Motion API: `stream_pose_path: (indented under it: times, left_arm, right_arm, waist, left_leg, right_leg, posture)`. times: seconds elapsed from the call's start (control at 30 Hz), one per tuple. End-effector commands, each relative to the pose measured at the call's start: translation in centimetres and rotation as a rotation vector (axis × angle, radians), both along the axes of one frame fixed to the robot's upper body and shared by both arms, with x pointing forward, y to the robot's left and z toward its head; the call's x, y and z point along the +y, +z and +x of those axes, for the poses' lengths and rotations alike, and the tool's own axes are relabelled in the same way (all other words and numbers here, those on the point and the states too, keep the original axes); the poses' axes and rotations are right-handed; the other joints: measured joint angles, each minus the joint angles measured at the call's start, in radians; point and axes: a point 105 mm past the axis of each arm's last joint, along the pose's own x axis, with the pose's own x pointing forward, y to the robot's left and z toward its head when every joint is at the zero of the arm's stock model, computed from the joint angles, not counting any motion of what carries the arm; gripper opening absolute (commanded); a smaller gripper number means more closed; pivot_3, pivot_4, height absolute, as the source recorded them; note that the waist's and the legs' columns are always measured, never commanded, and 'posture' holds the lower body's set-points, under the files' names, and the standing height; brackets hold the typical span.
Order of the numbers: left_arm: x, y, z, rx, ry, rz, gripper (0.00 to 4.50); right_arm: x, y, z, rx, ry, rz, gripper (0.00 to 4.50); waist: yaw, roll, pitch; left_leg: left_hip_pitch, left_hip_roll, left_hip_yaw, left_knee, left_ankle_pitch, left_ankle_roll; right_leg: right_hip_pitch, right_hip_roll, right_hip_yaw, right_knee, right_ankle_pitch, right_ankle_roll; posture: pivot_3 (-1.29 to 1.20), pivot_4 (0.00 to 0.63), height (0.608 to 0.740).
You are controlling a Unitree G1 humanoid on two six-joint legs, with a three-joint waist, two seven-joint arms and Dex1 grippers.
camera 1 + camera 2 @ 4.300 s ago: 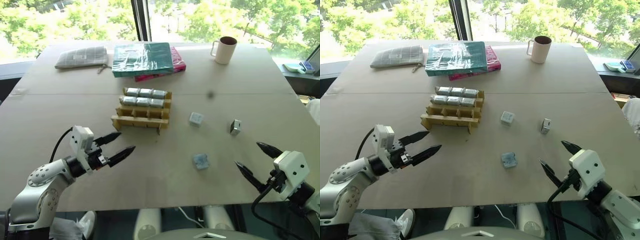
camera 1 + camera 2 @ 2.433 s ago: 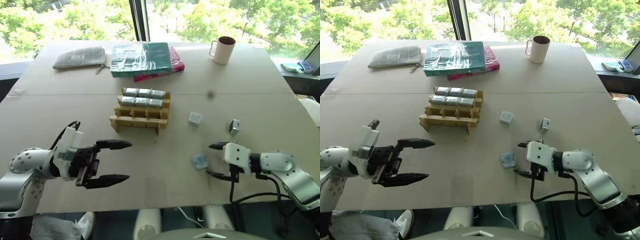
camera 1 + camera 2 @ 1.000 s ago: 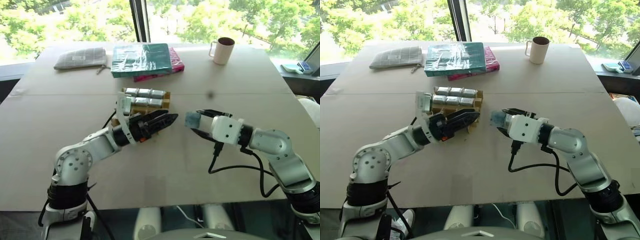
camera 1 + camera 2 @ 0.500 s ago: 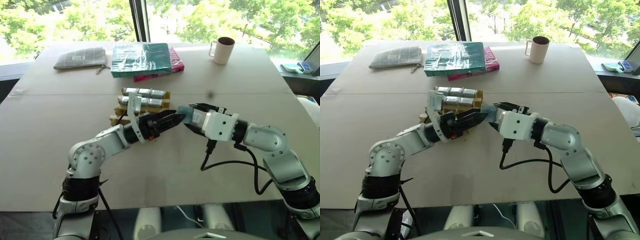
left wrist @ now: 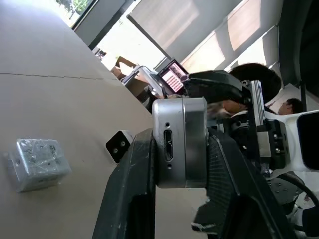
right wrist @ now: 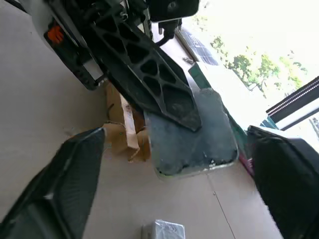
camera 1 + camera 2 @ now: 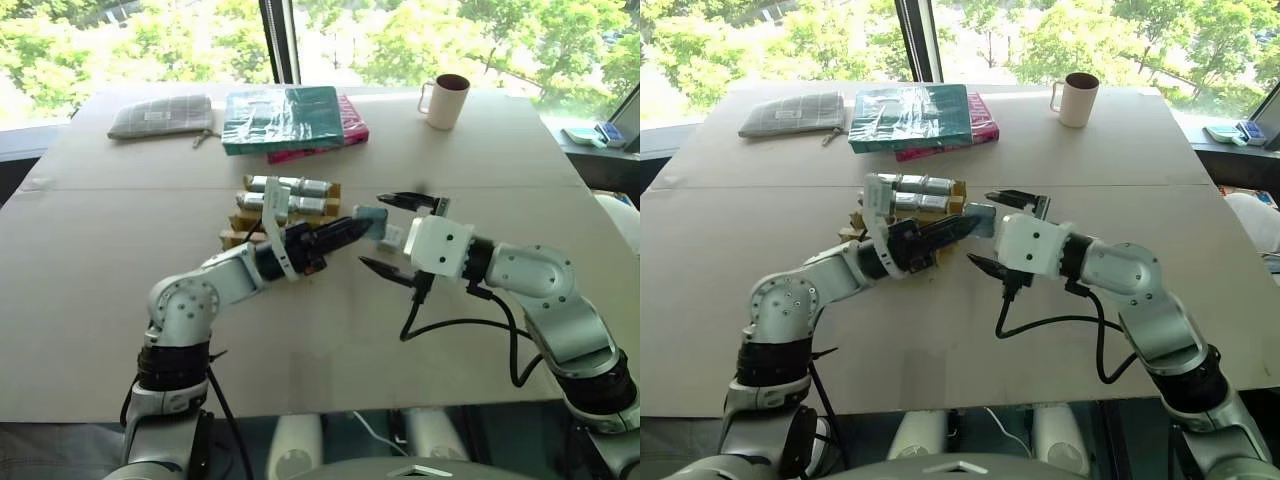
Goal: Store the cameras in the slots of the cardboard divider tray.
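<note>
I'm clamping my left pincer (image 7: 358, 227) on the small silver-grey boxy camera (image 7: 371, 221) while my right pincer (image 7: 388, 235) is standing wide open, freeing it for the tan cardboard divider tray (image 7: 238, 227).

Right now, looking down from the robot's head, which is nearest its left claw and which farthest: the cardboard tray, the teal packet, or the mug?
From the left gripper:
1. Cardboard divider tray, just behind it, to its left.
2. Teal packet, farther back on the left.
3. Mug, far back on the right.

The camera (image 7: 371, 221) has passed from the right claw (image 7: 389, 233), now spread, to the left claw (image 7: 352, 231).
</note>
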Motion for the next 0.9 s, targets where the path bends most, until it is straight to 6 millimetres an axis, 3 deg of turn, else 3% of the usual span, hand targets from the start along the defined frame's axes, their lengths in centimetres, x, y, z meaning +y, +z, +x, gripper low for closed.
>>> stream_pose_path:
  times: [0.03,0.13,0.27,0.43,0.6,0.9]
  left_arm:
    - [4.4,2.6,1.6,-0.243,0.040,0.123,0.78]
    - [7.4,3.4,2.6,-0.373,0.005,0.284,0.78]
    - [11.1,4.6,4.4,-0.502,-0.016,0.471,0.78]
    - [13.7,4.2,5.6,-0.541,-0.091,0.670,0.78]
    - [14.6,4.1,6.8,-0.541,-0.105,0.829,0.78]
    - [14.9,3.9,7.4,-0.559,-0.168,1.020,0.78]
  right_arm:
    - [-2.4,2.2,-0.6,0.078,-0.040,0.174,4.50]
    - [-3.4,2.6,-1.7,0.161,0.010,0.217,4.50]
    - [-3.3,3.1,-2.6,0.181,0.073,0.209,4.50]
    - [-2.6,3.5,-2.7,0.186,0.099,0.226,4.50]
    - [-1.9,3.5,-3.1,0.188,0.125,0.226,4.50]
    - [-0.9,2.8,-3.5,0.173,0.138,0.230,4.50]
  waist:
    - [0.000,0.000,0.000]
    - [-0.001,0.001,0.001]
    - [0.003,0.001,0.001]
    - [0.002,0.001,0.001]
    - [0.005,0.001,0.001]
    - [0.005,0.000,0.001]
  left_leg:
    - [0.000,0.000,0.000,0.000,0.000,0.000]
    - [-0.001,0.000,0.001,-0.001,0.000,0.000]
    - [-0.002,0.000,0.001,-0.002,0.000,0.000]
    - [-0.006,0.000,0.001,-0.002,0.000,0.000]
    - [-0.020,0.000,-0.002,0.001,0.000,0.000]
    - [-0.023,0.000,-0.003,0.004,0.000,0.000]
  right_leg:
    - [-0.001,0.000,0.000,0.000,0.000,0.000]
    - [-0.002,0.000,0.000,-0.001,0.000,0.000]
    - [-0.002,-0.001,-0.001,-0.004,0.000,0.000]
    - [-0.004,-0.001,-0.001,-0.006,0.000,0.000]
    - [-0.015,0.000,-0.003,-0.004,0.000,0.000]
    - [-0.018,0.000,-0.004,0.000,0.002,0.003]
  posture:
    - [0.00,0.150,0.740]
    - [0.00,0.150,0.740]
    - [0.00,0.150,0.740]
    - [0.00,0.150,0.740]
    - [0.00,0.150,0.740]
    - [0.00,0.150,0.740]
